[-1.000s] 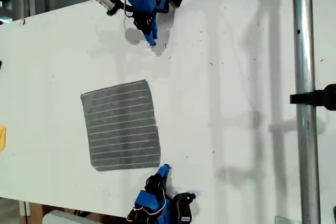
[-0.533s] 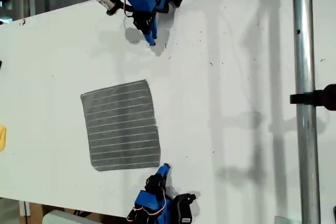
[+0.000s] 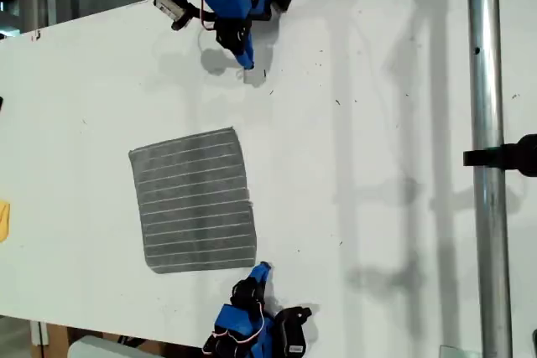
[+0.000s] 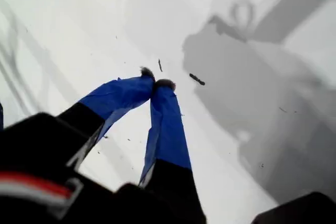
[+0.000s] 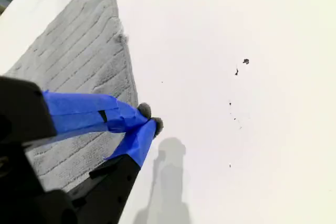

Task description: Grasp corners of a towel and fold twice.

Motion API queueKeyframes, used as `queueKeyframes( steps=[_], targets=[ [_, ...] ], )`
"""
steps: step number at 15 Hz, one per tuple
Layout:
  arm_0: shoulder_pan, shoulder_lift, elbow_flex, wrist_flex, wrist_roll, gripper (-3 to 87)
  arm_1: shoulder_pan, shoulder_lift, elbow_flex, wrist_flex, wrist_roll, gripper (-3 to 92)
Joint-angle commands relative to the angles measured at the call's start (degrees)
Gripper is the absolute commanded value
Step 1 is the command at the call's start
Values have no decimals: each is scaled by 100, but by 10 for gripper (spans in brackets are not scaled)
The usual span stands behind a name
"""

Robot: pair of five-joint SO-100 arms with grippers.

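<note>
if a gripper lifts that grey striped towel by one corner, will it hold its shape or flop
Probably flop: the towel lies thin and flat on the table, with a soft ribbed weave in the second wrist view, so the rest would likely hang and drag. It looks light. Pushed at an edge, it would likely bunch rather than slide whole.

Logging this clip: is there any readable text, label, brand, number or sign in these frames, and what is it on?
None readable.
The grey striped soft towel carries only pale stripes.
The white table shows dark specks, no writing.
The small white device on a cable at the exterior view's top shows no legible mark.
</note>
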Motion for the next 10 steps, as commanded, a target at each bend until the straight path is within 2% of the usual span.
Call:
queueKeyframes(
  steps=[1, 3, 10],
  targets=[
    [-97, 35, 26, 35, -79, -29, -79, -18, -167, 35, -62, -3],
    [-158, 35, 26, 35, -97, -29, -97, -18, -176, 70, -62, 19],
    [-185, 35, 26, 35, -272, -25, -149, -18, -193, 105, -62, -3]
  ],
)
